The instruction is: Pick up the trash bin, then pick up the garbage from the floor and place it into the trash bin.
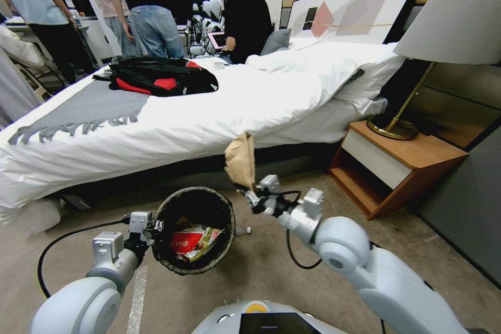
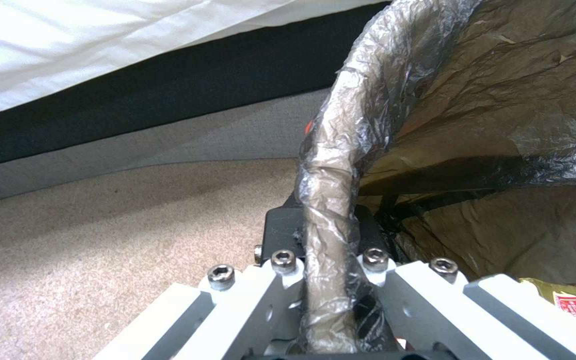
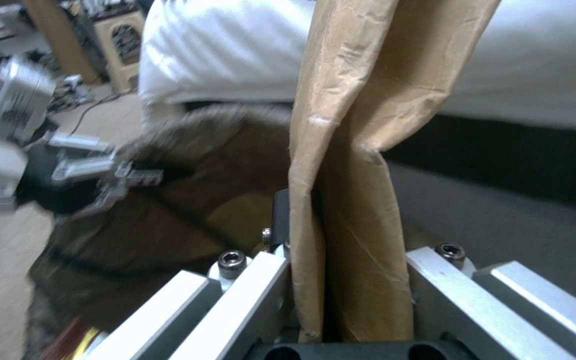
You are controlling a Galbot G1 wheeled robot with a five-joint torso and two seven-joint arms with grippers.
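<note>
While label illegible: left gripper (image 1: 151, 230) jaws clamping trash bin (image 1: 175, 261) rim, right gripper (image 1: 249, 191) jaws clamping brown paper (image 1: 241, 160).

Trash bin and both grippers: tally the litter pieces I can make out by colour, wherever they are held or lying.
Brown paper piece, shut in right gripper: 1
Red-and-white packet, inside trash bin held by left gripper: 1
Yellow-green wrapper, in bin: 1
Total: 3

Tan paper scrap (image 1: 240, 160); dark-lined trash bin (image 1: 193, 230)
</note>
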